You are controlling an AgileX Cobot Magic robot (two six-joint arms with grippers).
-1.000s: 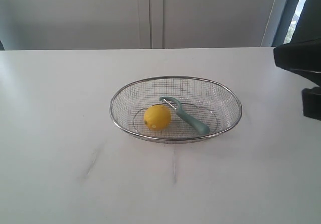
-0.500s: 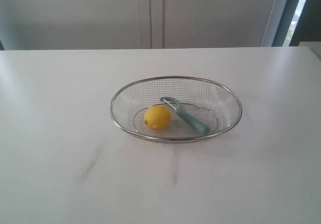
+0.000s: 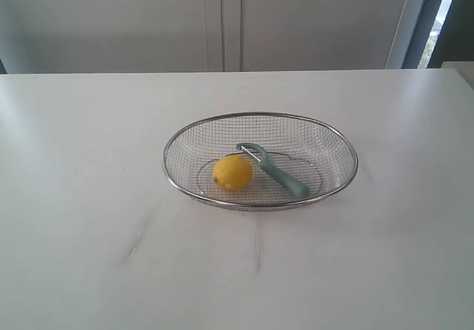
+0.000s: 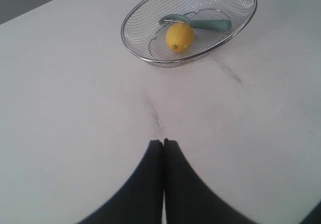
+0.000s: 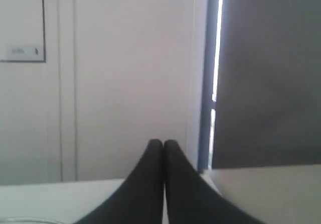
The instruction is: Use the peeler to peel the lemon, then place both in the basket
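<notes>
Resting in the basket (image 3: 329,143), the lemon (image 3: 232,173) is sitting on the mesh floor, in the left half as the exterior view shows it. The peeler (image 3: 274,170) is lying just beside it in the same basket. Its hooked head is sitting close behind the lemon, and its teal handle is running diagonally toward the near right rim. Whether the two are touching cannot be told. The basket is standing near the middle of the white desk (image 3: 89,197), which is showing faint grey streaks (image 3: 137,237) in front of it.

The left pincer (image 4: 163,142) is hanging over bare desk, well apart from the basket, its fingers pressing together and holding nothing. The right pincer (image 5: 163,142) is likewise pressing its fingers together with nothing between them, pointing at a pale wall (image 5: 125,73) beyond the desk's edge.
</notes>
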